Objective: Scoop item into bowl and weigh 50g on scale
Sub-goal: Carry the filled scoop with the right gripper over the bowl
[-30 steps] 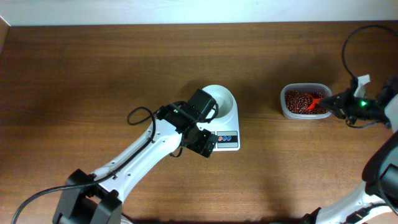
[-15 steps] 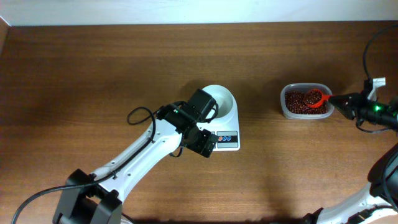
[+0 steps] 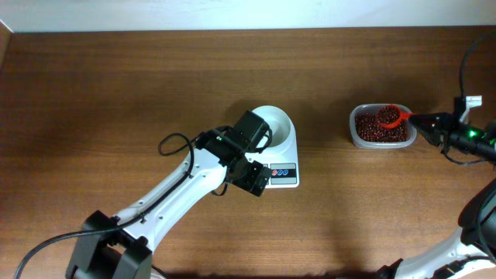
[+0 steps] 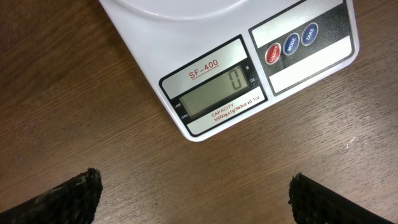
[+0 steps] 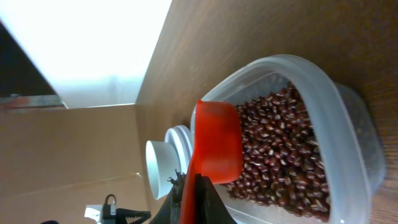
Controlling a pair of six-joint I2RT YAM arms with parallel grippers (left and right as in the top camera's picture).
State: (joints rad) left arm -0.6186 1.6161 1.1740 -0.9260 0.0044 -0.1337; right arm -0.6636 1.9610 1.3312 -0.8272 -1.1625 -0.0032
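Observation:
The beans [image 3: 378,130] fill a clear tub [image 3: 353,128] at the right. My right gripper [image 3: 426,120] is shut on the handle of a red scoop [image 3: 390,116], which hangs over the tub's far side with beans in its cup. In the right wrist view the scoop [image 5: 217,143] shows its underside above the beans [image 5: 280,162], and the gripper [image 5: 196,202] clamps its handle. The white bowl [image 3: 277,122] stands on the scale [image 3: 288,172]. My left gripper [image 3: 252,180] hovers open at the scale's front left. Its display [image 4: 217,93] reads 0, and the gripper [image 4: 196,199] has bare wood under it.
The tub's rim [image 5: 336,124] curves round the scoop. The bowl [image 5: 158,168] shows small beyond it in the right wrist view. The left arm [image 3: 178,194] lies across the table from the front left. A cable [image 3: 172,143] loops beside it.
The red scoop has come up out of the beans and shifted toward the tub's far edge. My right gripper has risen a little. The left arm has not moved.

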